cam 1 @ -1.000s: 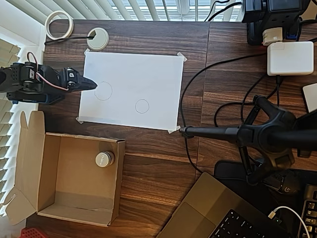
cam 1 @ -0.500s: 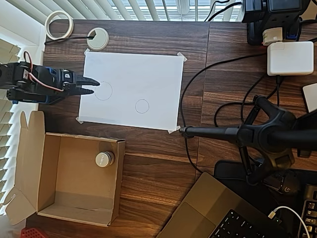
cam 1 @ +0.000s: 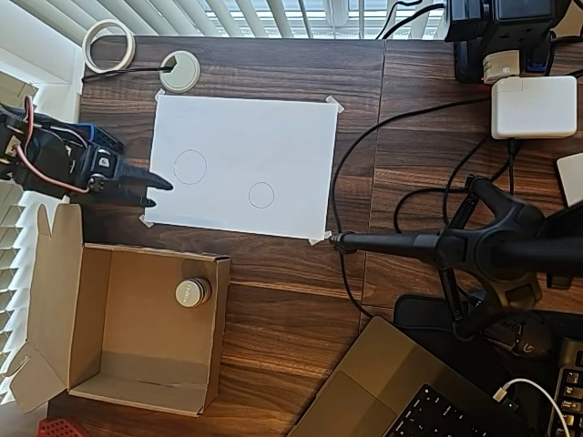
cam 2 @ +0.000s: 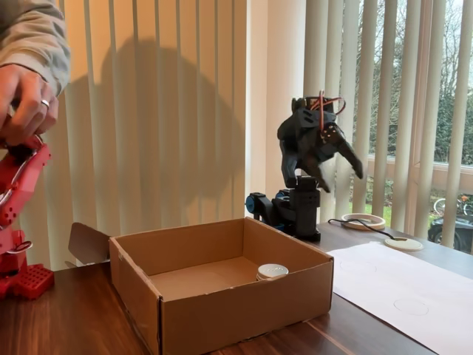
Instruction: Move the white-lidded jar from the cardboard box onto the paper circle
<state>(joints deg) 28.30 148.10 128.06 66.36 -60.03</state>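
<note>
The white-lidded jar (cam 1: 192,292) (cam 2: 272,271) stands upright inside the cardboard box (cam 1: 155,258) (cam 2: 244,310), near the box's far right corner in the overhead view. The paper circle (cam 1: 261,194), the smaller outline, is drawn on the taped white sheet (cam 1: 273,137) (cam 2: 399,285), right of a larger circle (cam 1: 189,166). My gripper (cam 1: 158,191) (cam 2: 338,171) is open and empty. In the overhead view it hovers over the sheet's left edge, above the box. The fixed view shows it raised well above the table behind the box.
A tape roll (cam 1: 109,44) and a round desk grommet (cam 1: 179,70) lie at the table's top left. A black camera stand (cam 1: 455,246) and cables cross the right half. A white charger (cam 1: 533,106) and a laptop (cam 1: 392,391) sit further right.
The gripper went from shut to open. It pulled back left off the larger circle and swung down toward the box side in the overhead view.
</note>
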